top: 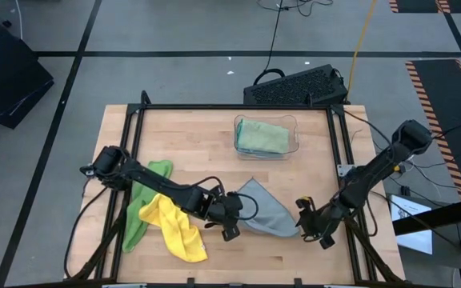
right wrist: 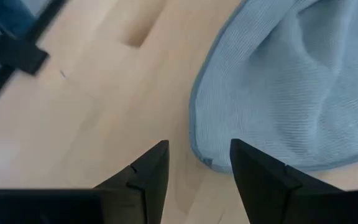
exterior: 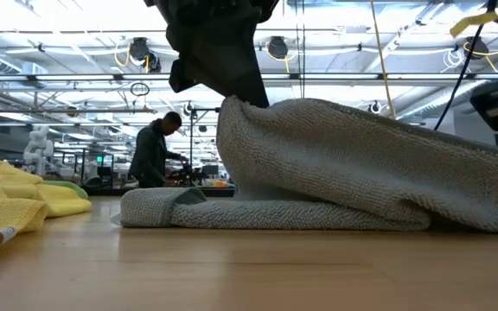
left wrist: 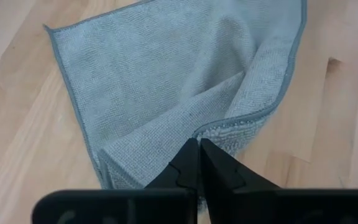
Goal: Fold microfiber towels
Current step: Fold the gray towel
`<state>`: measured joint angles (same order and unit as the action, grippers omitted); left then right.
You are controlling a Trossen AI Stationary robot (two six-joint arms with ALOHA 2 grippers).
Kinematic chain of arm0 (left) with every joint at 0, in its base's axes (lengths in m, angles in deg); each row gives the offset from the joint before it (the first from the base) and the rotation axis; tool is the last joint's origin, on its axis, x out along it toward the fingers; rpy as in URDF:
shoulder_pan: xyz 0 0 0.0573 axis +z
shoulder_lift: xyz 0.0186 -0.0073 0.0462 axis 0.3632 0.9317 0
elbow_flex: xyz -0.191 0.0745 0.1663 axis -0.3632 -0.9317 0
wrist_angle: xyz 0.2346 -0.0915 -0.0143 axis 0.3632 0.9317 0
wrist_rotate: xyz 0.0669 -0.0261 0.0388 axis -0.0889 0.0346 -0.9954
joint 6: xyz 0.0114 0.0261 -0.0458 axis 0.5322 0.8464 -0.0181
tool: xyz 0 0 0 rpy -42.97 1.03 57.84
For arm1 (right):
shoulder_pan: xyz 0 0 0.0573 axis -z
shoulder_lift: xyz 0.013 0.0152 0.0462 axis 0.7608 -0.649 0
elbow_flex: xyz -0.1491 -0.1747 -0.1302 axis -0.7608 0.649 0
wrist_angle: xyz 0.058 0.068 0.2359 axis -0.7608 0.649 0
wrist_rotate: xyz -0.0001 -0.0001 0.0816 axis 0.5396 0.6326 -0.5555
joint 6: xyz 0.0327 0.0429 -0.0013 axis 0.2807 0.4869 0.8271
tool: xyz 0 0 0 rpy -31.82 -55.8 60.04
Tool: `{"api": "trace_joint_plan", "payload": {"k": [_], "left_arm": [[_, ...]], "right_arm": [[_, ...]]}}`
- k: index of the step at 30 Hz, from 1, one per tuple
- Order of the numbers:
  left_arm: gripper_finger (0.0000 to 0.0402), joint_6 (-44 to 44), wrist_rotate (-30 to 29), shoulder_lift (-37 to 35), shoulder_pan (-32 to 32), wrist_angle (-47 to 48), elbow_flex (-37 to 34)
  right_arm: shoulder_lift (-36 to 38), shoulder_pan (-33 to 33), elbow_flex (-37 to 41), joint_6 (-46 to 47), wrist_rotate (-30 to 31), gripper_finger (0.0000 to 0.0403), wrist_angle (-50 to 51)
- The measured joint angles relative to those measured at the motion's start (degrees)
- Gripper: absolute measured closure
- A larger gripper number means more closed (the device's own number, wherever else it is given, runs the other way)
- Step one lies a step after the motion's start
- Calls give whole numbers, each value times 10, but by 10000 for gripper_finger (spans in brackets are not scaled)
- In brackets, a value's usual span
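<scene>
— While the left gripper sits at the near middle of the table, what is it doing with that grey towel?

— Its fingers are pressed together on the towel's edge, pinching a fold of it; from the level view that edge rises in a hump under the dark gripper while the rest lies flat on the wood

— And the right gripper?

— It is just beside the grey towel's other edge, toward the right side of the table, with its two fingers standing apart and nothing between them; bare wood shows in the gap, and the towel's rounded hem lies just ahead of them

— Where are the other cloths?

— A yellow towel lies crumpled on the left part of the table, under the left arm, touching a bright green towel that stretches beside it toward the left edge. Farther back, the clear plastic bin holds a sage green towel, folded, and there looks to be a light blue one beneath it, though I cannot tell for sure

— Anything beyond the table?

— A black speckled case on the floor behind the far edge, and a person standing at a bench deep in the room, well apart from the arms
</scene>
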<state>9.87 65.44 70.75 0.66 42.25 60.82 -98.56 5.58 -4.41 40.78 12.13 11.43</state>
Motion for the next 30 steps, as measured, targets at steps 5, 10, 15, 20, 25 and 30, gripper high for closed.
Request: {"api": "trace_joint_plan", "payload": {"k": [5,10,15,20,25,30], "left_arm": [[397,9,-1,0,1,3,0],[394,9,-1,0,1,12,0],[393,9,0,0,1,12,0],[398,2,18,-24,1,9,0],[398,-22,20,-105,-5,-26,1],[395,7,0,-195,-19,-89,2]], "right_arm": [[-47,1,0,-34,15,256,-33],[-69,1,0,-38,16,302,-30],[-58,1,0,-23,13,387,-27],[-9,1,-45,62,12,396,60],[51,1,-157,149,15,400,205],[72,2,-306,216,30,401,328]]}}
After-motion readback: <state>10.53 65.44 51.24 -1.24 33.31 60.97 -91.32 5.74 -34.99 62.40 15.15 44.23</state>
